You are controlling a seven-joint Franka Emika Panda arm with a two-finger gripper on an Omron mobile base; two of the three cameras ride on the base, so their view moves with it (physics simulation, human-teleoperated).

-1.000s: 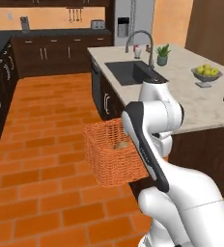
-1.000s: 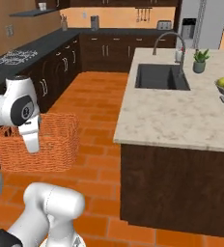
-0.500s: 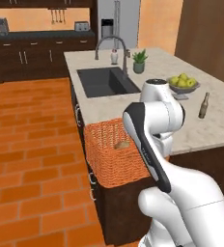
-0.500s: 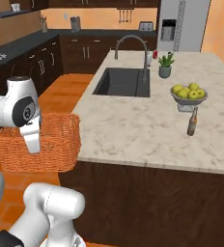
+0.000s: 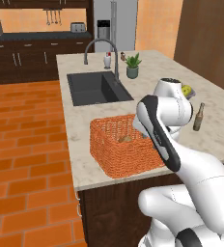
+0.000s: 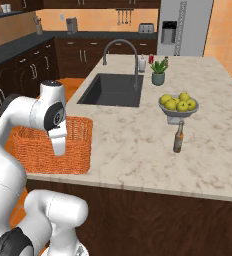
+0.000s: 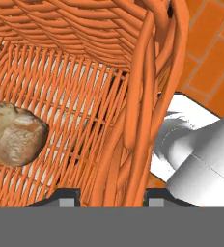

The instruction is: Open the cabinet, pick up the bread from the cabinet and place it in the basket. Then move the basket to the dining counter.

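My gripper (image 7: pixel 113 195) is shut on the side wall of the orange woven basket (image 5: pixel 126 147), whose rim (image 7: pixel 143 96) runs between the two fingertips. The bread (image 7: pixel 15 135), a small tan roll, lies on the basket's floor and also shows inside it as the bread (image 5: pixel 125 139). The basket (image 6: pixel 38 147) sits over the near left corner of the dining counter (image 5: pixel 75 125); I cannot tell whether it rests on the top or hangs just above. I cannot see the gripper's fingers in either base view. The cabinet is out of view.
On the dining counter (image 6: pixel 138 145) are a dark sink (image 5: pixel 97 87) with a curved faucet (image 5: pixel 102 48), a potted plant (image 5: pixel 132 65), a fruit bowl (image 6: pixel 178 105) and a brown bottle (image 6: pixel 178 137). Orange tiled floor lies to the left.
The base has driven up to the island, so the whole scene shifted. The basket, still in my grip with the bread inside, now hangs over the counter's corner instead of the floor.
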